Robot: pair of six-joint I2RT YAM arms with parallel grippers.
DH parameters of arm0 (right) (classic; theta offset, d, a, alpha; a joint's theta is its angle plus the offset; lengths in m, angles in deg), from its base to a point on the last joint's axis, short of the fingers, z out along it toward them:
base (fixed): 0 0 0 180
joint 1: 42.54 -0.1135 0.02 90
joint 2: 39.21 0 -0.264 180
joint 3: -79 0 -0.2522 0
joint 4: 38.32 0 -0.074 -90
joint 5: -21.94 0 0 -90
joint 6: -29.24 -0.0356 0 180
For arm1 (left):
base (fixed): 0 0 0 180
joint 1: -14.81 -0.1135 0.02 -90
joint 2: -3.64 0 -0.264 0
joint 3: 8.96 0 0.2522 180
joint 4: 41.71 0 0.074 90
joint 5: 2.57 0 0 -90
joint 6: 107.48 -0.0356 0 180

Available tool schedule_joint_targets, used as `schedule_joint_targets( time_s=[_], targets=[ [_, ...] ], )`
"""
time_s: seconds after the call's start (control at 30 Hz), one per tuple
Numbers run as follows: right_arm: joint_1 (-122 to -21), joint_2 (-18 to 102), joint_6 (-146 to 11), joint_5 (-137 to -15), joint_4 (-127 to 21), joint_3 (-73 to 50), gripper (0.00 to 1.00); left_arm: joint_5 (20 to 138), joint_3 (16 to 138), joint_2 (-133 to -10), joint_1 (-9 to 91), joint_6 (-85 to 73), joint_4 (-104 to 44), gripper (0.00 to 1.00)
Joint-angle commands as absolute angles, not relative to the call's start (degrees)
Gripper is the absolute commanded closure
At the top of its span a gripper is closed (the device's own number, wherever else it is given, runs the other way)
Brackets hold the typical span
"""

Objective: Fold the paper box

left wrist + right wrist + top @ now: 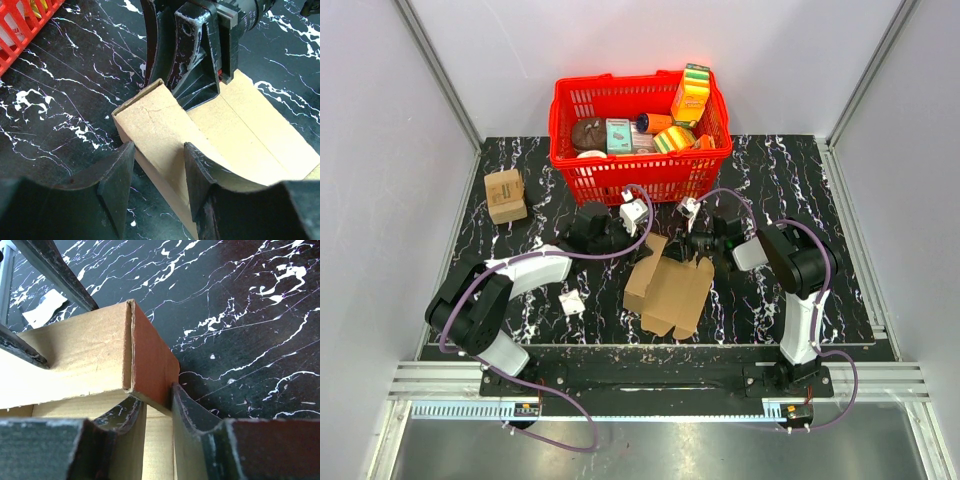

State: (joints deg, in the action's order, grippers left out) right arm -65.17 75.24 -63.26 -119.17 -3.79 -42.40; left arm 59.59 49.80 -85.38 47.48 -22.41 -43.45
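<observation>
The paper box [668, 288] is plain brown cardboard lying mostly flat at mid-table, with one long wall raised along its far left side. My left gripper [638, 238] is open: in the left wrist view [159, 160] its jaws straddle the raised wall [150, 120], and dark table shows between the left finger and the cardboard. My right gripper [682, 243] is at the far end of the same wall. In the right wrist view [156, 400] its fingers are closing on the upright end flap [152, 357]. The right gripper's fingers [200, 65] also show in the left wrist view.
A red basket [630, 175] of colourful packages stands just behind both grippers; its corner shows in the left wrist view [25, 35]. A small tan cube box [505, 195] sits at the far left. A white scrap [571, 302] lies left of the cardboard.
</observation>
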Motion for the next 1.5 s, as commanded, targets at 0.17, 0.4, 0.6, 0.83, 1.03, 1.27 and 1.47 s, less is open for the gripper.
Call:
schedule_joint_targets(
  time_s=[0.17, 0.4, 0.6, 0.83, 1.03, 1.27, 1.47],
  targets=[
    [-66.18, 73.29, -66.12, -120.44, 0.83, -43.91, 0.76, 59.13, 51.3, -86.01, 47.33, -23.28, -42.45, 0.51],
    [-66.18, 68.55, -63.84, -118.34, -6.19, -44.44, 0.79, 59.83, 50.69, -85.4, 47.24, -23.02, -43.24, 0.51],
    [-66.71, 62.4, -58.84, -115.18, -23.91, -42.51, 0.79, 62.64, 49.02, -83.99, 46.98, -21.53, -45.87, 0.51],
    [-67.41, 56.86, -54.09, -109.29, -44.83, -37.68, 0.78, 67.29, 45.85, -81.09, 46.54, -19.68, -51.05, 0.48],
    [-67.85, 52.46, -53.03, -105.24, -58.48, -33.99, 0.77, 71.34, 43.13, -78.98, 46.19, -18.45, -54.05, 0.45],
    [-68.12, 52.63, -52.77, -98.56, -74.56, -25.81, 0.77, 74.42, 41.54, -77.66, 46.01, -17.66, -55.98, 0.44],
    [-68.99, 54.74, -49.52, -92.15, -89.24, -20.01, 0.77, 73.89, 42.16, -79.33, 46.01, -17.66, -55.89, 0.43]
  ],
)
